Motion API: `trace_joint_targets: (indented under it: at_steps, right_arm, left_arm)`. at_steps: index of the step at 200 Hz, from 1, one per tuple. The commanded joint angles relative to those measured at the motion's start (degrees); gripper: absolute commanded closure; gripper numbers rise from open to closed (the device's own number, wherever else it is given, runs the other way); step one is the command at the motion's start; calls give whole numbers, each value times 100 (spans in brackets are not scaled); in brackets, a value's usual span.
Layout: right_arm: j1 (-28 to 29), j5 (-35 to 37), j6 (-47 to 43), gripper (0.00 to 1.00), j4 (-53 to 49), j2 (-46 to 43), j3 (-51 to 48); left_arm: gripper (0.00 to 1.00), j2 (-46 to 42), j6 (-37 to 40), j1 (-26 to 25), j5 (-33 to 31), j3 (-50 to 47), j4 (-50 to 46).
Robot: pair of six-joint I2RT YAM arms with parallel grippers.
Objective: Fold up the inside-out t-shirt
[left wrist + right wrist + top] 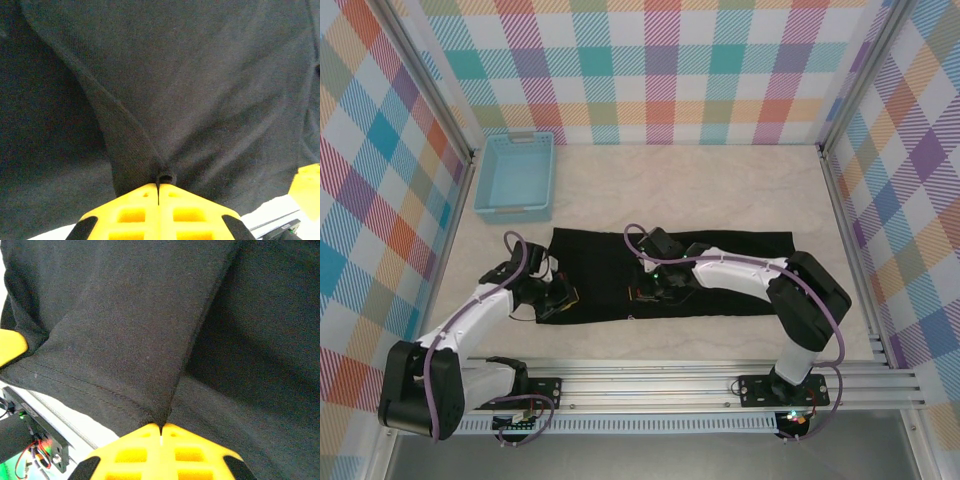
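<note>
The left gripper [159,187] is pinching a ridge of the t-shirt [595,262] at bottom centre, jaws pressed together. The right gripper [161,430] is likewise pinching its hem. The t-shirt is lying spread across the table [720,180], centre frame.

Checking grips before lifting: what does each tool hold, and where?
The left tool pinches a ridge of the t-shirt; the right tool pinches a fold at its stitched hem.

The white, purple-cabled left arm [470,322] and right arm [745,268] are bent inward and held low. The yellow-fingered left gripper [158,187] and right gripper [161,430] are closed, each pinched on a ridge of the black cloth t-shirt [210,75].
</note>
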Motion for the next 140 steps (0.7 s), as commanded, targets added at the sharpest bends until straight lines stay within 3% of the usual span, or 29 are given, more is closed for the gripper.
trace_joint_targets:
  at_steps: [1,26,38,68,94,113,127,140]
  right_arm:
    - [-108,0,-214,100,-393,7,-40]
    - [-184,72,-408,100,-654,134,39]
    - [-209,70,-496,90,-756,161,48]
    - [-254,362,-1181,72,-1042,-186,197]
    - [-237,25,-1595,63,-254,-527,154]
    - [-183,-410,-1483,62,417,-261,309]
    - [-180,-504,-1233,63,754,-2,446]
    - [-184,-471,-1049,64,861,217,573]
  left_arm:
    - [88,229,-117,-88,45,-124,295]
    - [69,466,-72,-106,41,-144,414]
    - [63,489,-4,-106,3,-104,339]
    - [56,-80,126,-106,-437,207,-67]
    - [53,-756,178,-107,-1107,424,54]
    - [50,-704,0,-128,-691,408,832]
    - [51,-304,-351,-226,-186,330,1640]
    - [52,146,-427,-405,18,415,1784]
